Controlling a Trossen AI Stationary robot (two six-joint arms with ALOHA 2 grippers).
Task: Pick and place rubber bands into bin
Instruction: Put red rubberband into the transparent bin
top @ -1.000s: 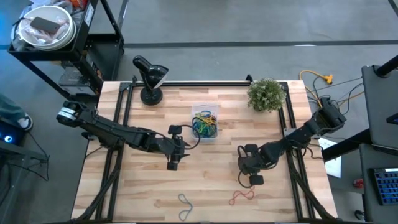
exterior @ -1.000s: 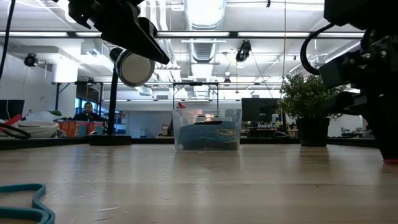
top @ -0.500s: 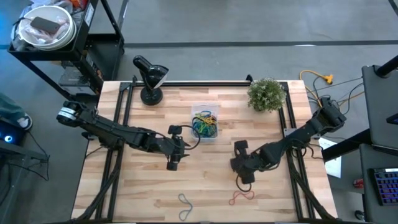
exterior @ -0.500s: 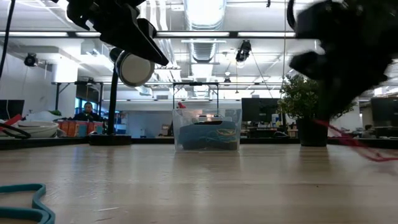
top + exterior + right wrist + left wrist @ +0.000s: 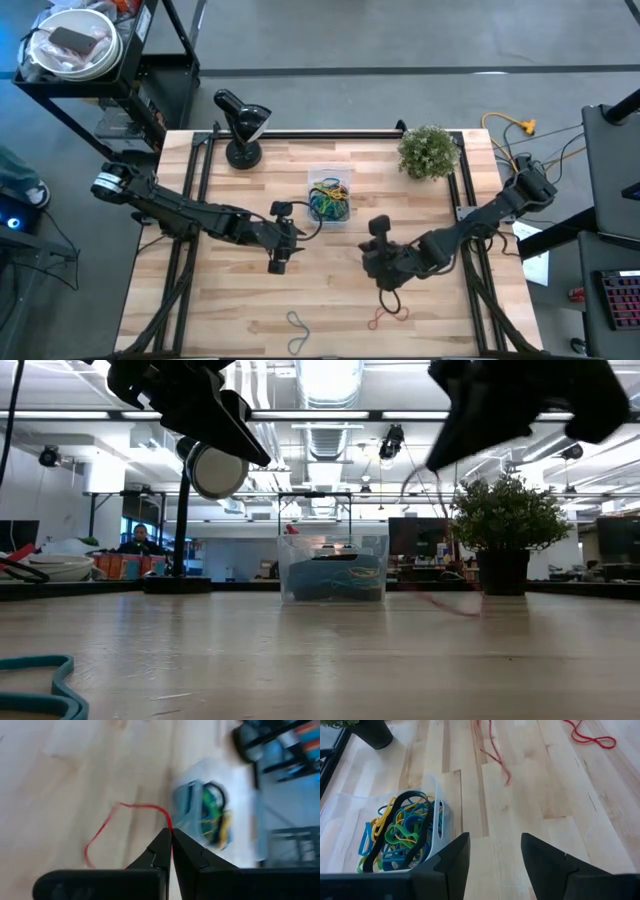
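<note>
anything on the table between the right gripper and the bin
Nothing: the high view shows bare wood between the right gripper, shut on a red rubber band, and the bin.

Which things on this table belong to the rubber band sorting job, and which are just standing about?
Part of the job:
- red rubber band pinched in the right claw
- bin with bands inside
- loose red band and grey band on the table
- left claw, open beside the bin

Just standing about:
- potted plant
- black desk lamp
</note>
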